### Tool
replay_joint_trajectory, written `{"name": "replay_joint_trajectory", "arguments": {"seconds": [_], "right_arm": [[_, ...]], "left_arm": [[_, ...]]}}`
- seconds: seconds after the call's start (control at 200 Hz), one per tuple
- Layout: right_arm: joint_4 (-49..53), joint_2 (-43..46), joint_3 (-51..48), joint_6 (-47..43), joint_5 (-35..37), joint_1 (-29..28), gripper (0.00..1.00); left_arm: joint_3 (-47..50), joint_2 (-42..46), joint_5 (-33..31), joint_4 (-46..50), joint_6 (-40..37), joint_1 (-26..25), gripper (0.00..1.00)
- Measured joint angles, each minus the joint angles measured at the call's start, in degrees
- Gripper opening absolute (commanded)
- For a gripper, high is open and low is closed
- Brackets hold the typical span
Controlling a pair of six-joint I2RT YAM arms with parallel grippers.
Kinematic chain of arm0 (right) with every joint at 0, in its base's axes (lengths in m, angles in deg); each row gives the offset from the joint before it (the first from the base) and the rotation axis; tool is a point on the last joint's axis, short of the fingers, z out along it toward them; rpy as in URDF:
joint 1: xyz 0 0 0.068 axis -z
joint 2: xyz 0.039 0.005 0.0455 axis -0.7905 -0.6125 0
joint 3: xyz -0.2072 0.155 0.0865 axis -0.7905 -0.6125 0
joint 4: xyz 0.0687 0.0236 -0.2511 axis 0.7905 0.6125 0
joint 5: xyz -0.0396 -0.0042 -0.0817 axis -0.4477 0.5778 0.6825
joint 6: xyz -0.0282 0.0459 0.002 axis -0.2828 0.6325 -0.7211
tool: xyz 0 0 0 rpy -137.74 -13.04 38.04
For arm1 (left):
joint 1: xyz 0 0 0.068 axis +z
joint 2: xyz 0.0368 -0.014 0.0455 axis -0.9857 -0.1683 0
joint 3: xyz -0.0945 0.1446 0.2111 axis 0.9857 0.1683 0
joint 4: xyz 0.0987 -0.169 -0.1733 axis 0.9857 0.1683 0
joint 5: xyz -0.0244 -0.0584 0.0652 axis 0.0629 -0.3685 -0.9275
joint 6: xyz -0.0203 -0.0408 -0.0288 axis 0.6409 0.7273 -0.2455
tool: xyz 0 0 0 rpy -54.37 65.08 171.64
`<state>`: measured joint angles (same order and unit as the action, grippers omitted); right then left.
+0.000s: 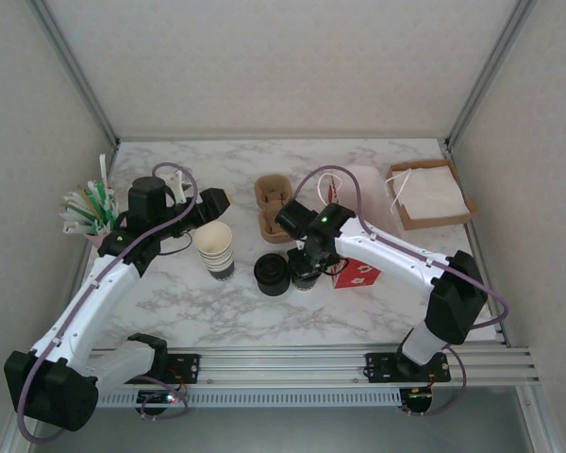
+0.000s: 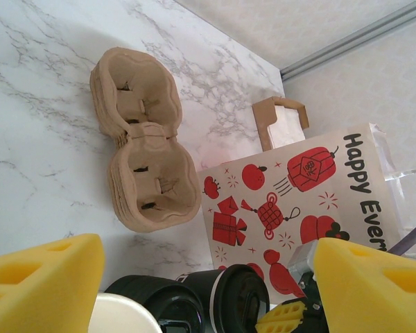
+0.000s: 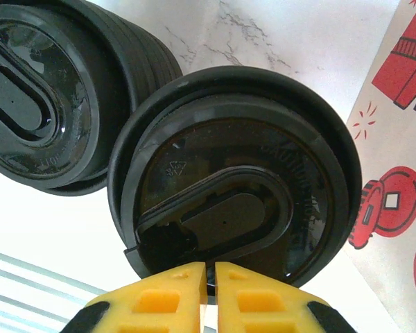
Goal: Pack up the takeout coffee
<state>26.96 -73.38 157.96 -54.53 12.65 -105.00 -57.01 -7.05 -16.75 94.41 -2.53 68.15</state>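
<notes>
The takeout coffee [image 3: 236, 173] stands on the marble table between the stack of bare black lids [image 3: 41, 104] and a white paper bag with red prints [image 3: 402, 139]. Its round black lid faces the right wrist camera. My right gripper [image 3: 211, 267] hangs over the cup [image 2: 246, 298] with its yellow fingers pressed nearly together on the near rim of the lid. In the top view that gripper [image 1: 307, 272] hides most of the cup. Farther left, my left gripper [image 1: 212, 201] is open and holds nothing, its yellow fingers [image 2: 48, 284] framing the scene.
A stack of cream-rimmed lidless cups [image 1: 215, 247] stands left of the lid stack [image 1: 272, 275]. Brown pulp cup carriers [image 1: 273, 208] lie behind them. The printed bag [image 1: 358, 272] is right of the cup. A napkin box [image 1: 430, 193] sits far right, stirrers [image 1: 90, 209] far left.
</notes>
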Motion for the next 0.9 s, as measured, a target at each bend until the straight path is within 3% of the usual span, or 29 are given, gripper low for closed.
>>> {"name": "replay_joint_trajectory", "arguments": {"seconds": [0.225, 0.33, 0.38, 0.441, 0.541, 0.901], "right_arm": [[3.96, -0.20, 3.54, -0.09, 1.49, 0.04, 0.22], [5.29, -0.20, 7.13, -0.28, 2.14, 0.04, 0.31], [5.60, -0.20, 8.70, -0.31, 2.78, 0.04, 0.40], [5.88, -0.35, 10.38, -0.31, 3.39, 0.09, 0.62], [6.01, -1.29, 12.33, 0.52, 4.72, 0.13, 0.80], [6.14, -7.48, 13.66, 12.63, 9.01, 0.15, 0.91]], "left_arm": [[0.00, 0.00, 0.00, -0.02, 0.02, 0.00, 0.79], [0.00, 0.00, 0.00, -0.02, 0.02, 0.00, 0.79], [0.00, 0.00, 0.00, -0.02, 0.02, 0.00, 0.79], [0.00, 0.00, 0.00, -0.02, 0.02, 0.00, 0.79], [0.00, 0.00, 0.00, -0.02, 0.00, 0.00, 0.81], [-0.74, -2.38, 0.00, 0.02, -0.92, 0.02, 0.95]]}}
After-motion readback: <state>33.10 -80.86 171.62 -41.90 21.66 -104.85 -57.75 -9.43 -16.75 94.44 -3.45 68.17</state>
